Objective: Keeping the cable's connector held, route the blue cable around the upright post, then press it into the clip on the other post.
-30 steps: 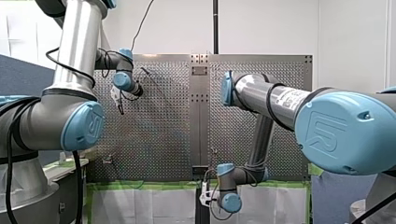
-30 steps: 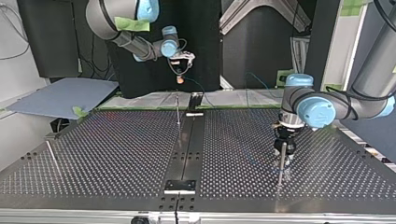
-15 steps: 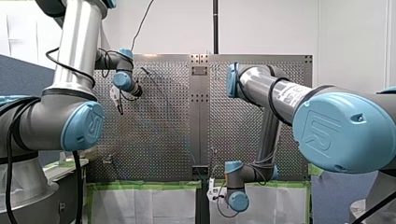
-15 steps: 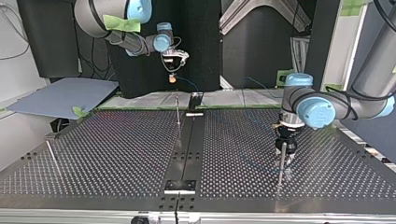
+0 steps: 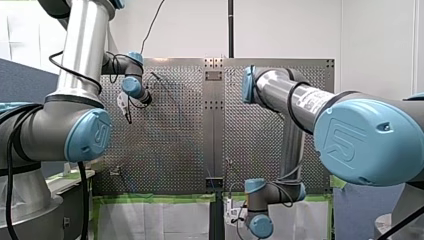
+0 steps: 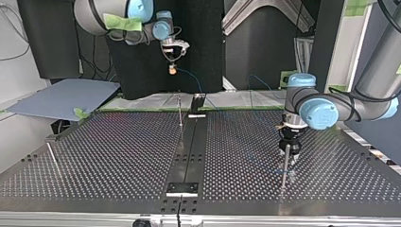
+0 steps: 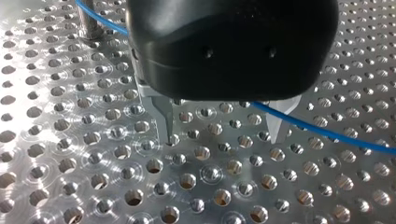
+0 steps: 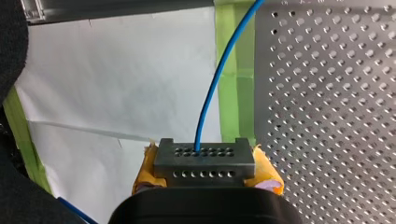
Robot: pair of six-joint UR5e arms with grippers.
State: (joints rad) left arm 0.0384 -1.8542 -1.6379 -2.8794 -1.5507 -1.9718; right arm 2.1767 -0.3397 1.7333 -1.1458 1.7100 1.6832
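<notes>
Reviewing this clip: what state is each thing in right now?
left hand, open, low over the table.
right hand, shut on the connector.
connector, held beyond the table's edge.
blue cable, leaving the connector, passing the upright post.
upright post, standing beside the left hand.

Bright blue cable (image 8: 208, 93) over a shiny silver, hole-dotted table (image 7: 93, 154)

The cable shows against white sheeting (image 8: 116, 79) edged with green tape (image 8: 236, 70). Its connector (image 8: 204, 156) is dark grey with two rows of small round holes. My right gripper (image 8: 205, 169) has yellow pads (image 8: 270, 175) and a black body. My left gripper (image 7: 223, 137) has a glossy black housing and pale silver metal fingers (image 7: 166, 116). The table carries an even grid of round holes, with a plainer dark strip down its middle in the top view. My left arm (image 6: 378, 71) and my right arm (image 6: 92, 14) are silver-grey tubes with light blue joint caps. The right one bears a green tape patch. A grey-blue board (image 6: 61, 97) lies at the top view's left.
</notes>
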